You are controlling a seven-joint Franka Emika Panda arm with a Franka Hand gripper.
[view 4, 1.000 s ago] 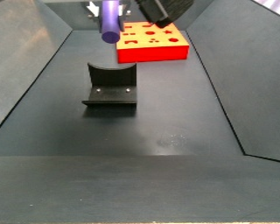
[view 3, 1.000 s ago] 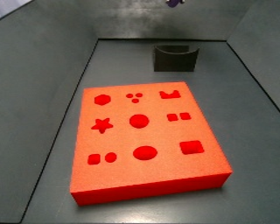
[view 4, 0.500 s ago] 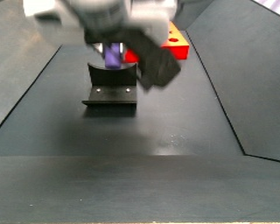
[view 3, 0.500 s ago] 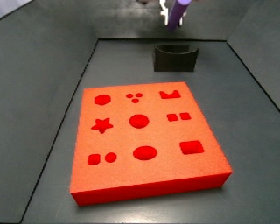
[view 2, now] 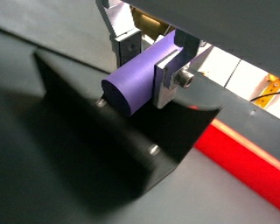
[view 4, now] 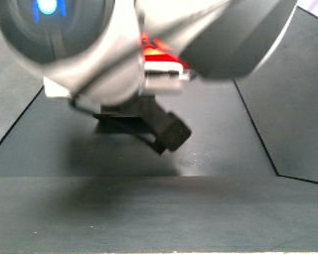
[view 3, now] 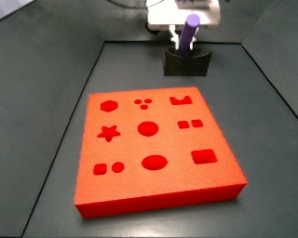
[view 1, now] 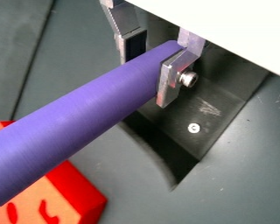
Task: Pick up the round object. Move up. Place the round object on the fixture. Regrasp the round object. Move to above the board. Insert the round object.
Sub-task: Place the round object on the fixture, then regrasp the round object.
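My gripper (view 3: 184, 20) is shut on the round object (view 3: 190, 33), a smooth purple peg, at the far end of the floor. The peg's lower end hangs just over the notch of the fixture (view 3: 186, 61); whether they touch I cannot tell. In one wrist view the silver fingers (view 1: 170, 77) clamp the peg (view 1: 84, 118) near one end, and most of its length sticks out past them. The gripper (view 2: 149, 72) hovers close above the dark fixture (view 2: 90, 153). The orange-red board (view 3: 158, 149) lies flat in the middle of the floor, apart from the gripper.
Sloping grey walls (view 3: 52, 112) enclose the floor on both sides. In a side view the arm's body (view 4: 135, 40) fills the top half and hides the peg; a strip of the board (view 4: 163, 67) shows behind it. The board's edge (view 2: 241, 166) lies just beyond the fixture.
The gripper has come down with the peg from high above the back wall to just over the fixture. The arm now fills a side view.
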